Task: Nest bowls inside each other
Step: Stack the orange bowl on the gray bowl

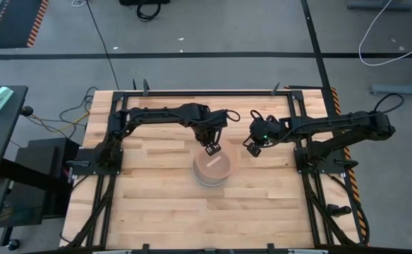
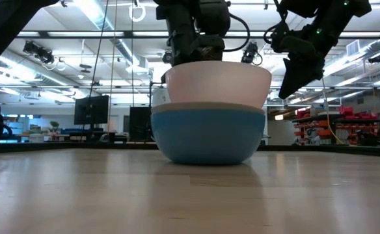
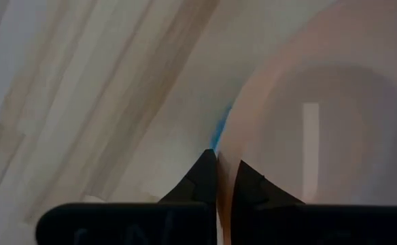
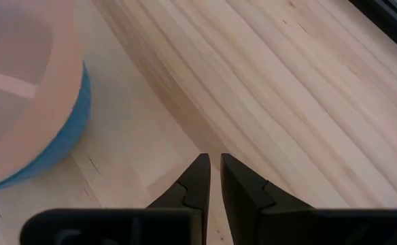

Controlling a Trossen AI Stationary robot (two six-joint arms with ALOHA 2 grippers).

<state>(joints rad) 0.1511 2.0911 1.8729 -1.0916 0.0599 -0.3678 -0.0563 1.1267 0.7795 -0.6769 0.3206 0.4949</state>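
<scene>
The salmon pink bowl [image 2: 219, 83] is being lowered into the bright blue bowl [image 2: 209, 135], which stands on the wooden table [image 1: 156, 204] near its middle. In the low view a thin pale band shows between pink and blue; whether it is the grey bowl's rim cannot be told.

The left claw [image 1: 211, 149] is at the far edge of the bowls, just above the pink bowl's rim. In the left wrist view its fingers [image 3: 198, 178] stand nearly together with the pink rim in the narrow gap between them, pinching it; a sliver of blue shows just beyond the tips.

The right claw [image 1: 254, 149] hangs just beside the bowls, clear of them and above bare table, its fingers [image 4: 197, 178] almost closed on nothing.

No brand, label or writing can be read on the bowls or arms.
</scene>
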